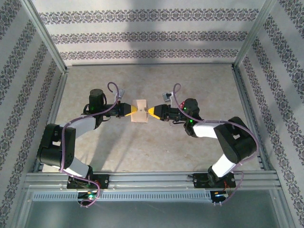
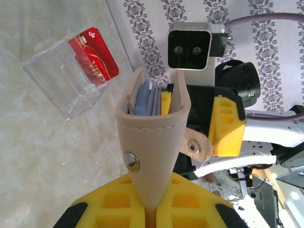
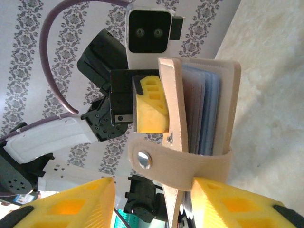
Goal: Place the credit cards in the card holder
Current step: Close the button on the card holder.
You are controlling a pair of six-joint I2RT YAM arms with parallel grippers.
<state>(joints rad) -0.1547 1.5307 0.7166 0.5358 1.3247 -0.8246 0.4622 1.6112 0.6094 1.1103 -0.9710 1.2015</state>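
Note:
The tan card holder hangs in the air between both arms at the middle of the table. My left gripper is shut on its folded spine, and the grey-blue pockets gape away from me. My right gripper stands open around the holder's far side. One flap and the snap strap lie between its fingers. Its right finger touches the strap, while its left finger stays well apart. A red credit card lies in a clear case to the right.
The clear plastic case rests on the beige table beside the held holder. Patterned walls close in the back and both sides. A metal rail runs along the near edge by the arm bases.

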